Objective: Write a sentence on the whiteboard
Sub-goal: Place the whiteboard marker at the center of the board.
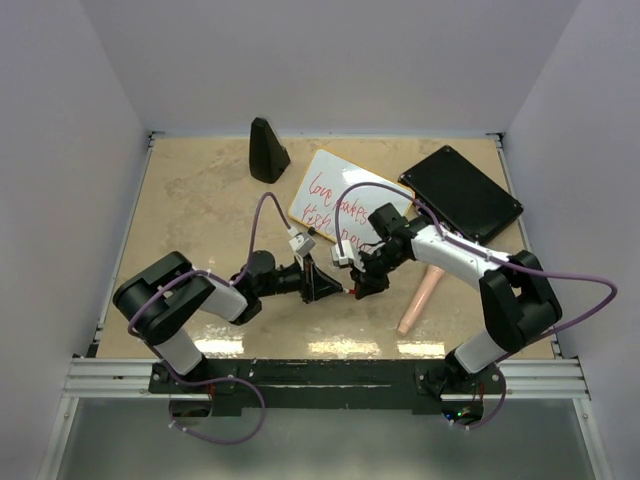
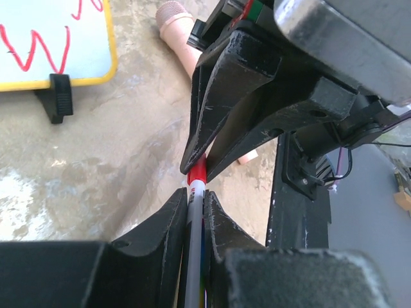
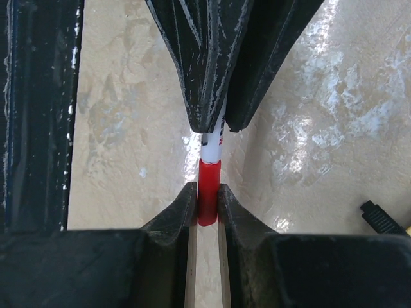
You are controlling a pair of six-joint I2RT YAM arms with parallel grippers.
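Mostly hidden marker (image 2: pixel 194 231) pinched by left gripper (image 2: pixel 194 194), right gripper (image 3: pixel 207 189) clamping its red cap (image 3: pixel 209 170), sentence (image 1: pixel 322 188) half covered.

The beige, mottled stone-look tabletop (image 1: pixel 190 200) is smooth and glossy. The small yellow-rimmed whiteboard (image 1: pixel 345 168) shines too. The black fingers (image 3: pixel 172 221) of the right tool (image 3: pixel 207 190) look like matt hard plastic, scuffed pale at the edges; the red cap (image 3: pixel 208 171) of the slim white marker (image 3: pixel 213 147) is smooth plastic.

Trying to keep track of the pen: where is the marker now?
In the top view the marker is mid-table, nearer than the whiteboard, held by the left tool at its barrel and the right tool at its red end.
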